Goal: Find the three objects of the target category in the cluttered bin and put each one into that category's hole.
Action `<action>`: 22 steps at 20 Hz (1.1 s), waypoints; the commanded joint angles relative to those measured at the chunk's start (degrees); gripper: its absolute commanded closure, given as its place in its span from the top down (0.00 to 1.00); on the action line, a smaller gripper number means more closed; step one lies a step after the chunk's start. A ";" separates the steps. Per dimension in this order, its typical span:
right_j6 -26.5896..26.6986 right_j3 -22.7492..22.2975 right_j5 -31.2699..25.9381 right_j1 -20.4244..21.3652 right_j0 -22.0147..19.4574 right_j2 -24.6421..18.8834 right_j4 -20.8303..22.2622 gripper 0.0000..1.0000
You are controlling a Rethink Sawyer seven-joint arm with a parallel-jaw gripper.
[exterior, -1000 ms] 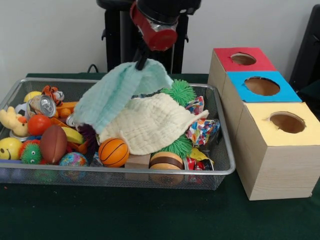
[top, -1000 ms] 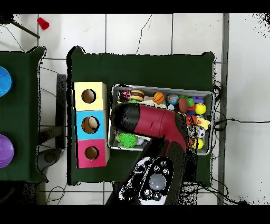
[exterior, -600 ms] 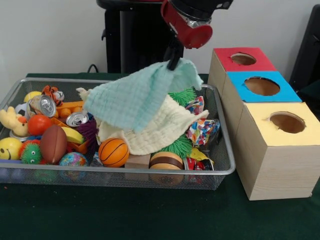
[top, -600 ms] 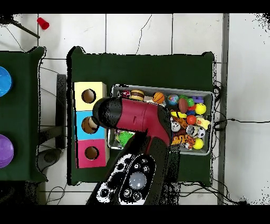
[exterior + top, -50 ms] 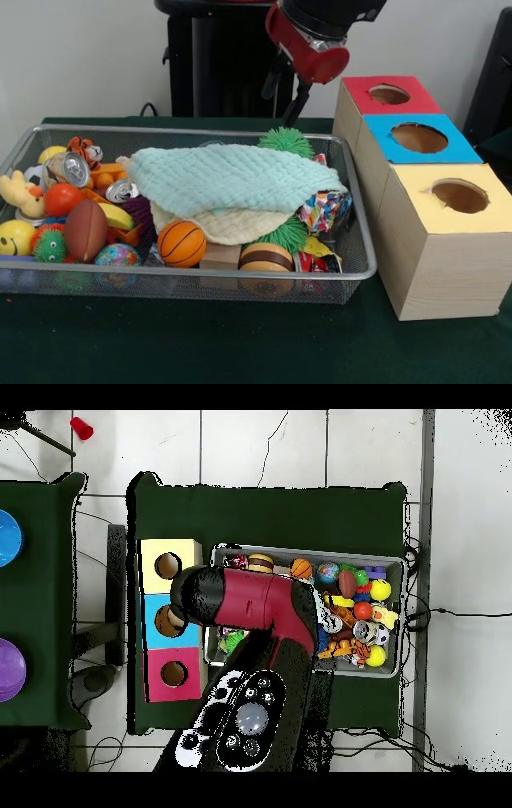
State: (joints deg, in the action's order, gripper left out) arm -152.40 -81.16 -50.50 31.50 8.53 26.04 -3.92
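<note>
Gripper (image 5: 296, 100) is hanging above the bin's (image 5: 364, 268) far right corner, near the red box (image 5: 376, 108); we're seeing dark fingers (image 5: 298, 102) below the red wrist, holding nothing, but we can't tell how wide they're standing. Mint cloth (image 5: 232, 178) is lying flat across the middle of the bin, draped over a cream cloth (image 5: 232, 226) and touching a green spiky ball (image 5: 286, 141) at the far side. We're reading three boxes in a row beside the bin: red, blue box (image 5: 416, 140), yellow box (image 5: 452, 232), each with a round hole on top. Left of the cloths we're seeing a brown football (image 5: 85, 230), a small basketball (image 5: 182, 243), a crushed can (image 5: 74, 169) and a yellow smiley ball (image 5: 16, 238). In the overhead view the arm (image 5: 262, 606) is covering most of the bin's box-side half, wrist over the gap between bin and blue box.
</note>
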 commanded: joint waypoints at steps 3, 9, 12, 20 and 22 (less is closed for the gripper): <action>-3.76 1.79 -8.65 0.53 -2.65 -0.30 1.07 1.00; 2.01 1.18 -4.05 -0.88 -6.52 1.74 6.31 1.00; 1.83 0.99 1.67 -2.67 -8.13 2.14 8.61 1.00; 0.11 0.31 10.59 -4.90 -11.44 1.74 13.38 1.00; -0.45 -0.22 12.62 -5.53 -11.95 1.32 14.16 1.00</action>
State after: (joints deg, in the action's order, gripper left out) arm -152.40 -79.62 -43.75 29.97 -1.69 30.62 6.29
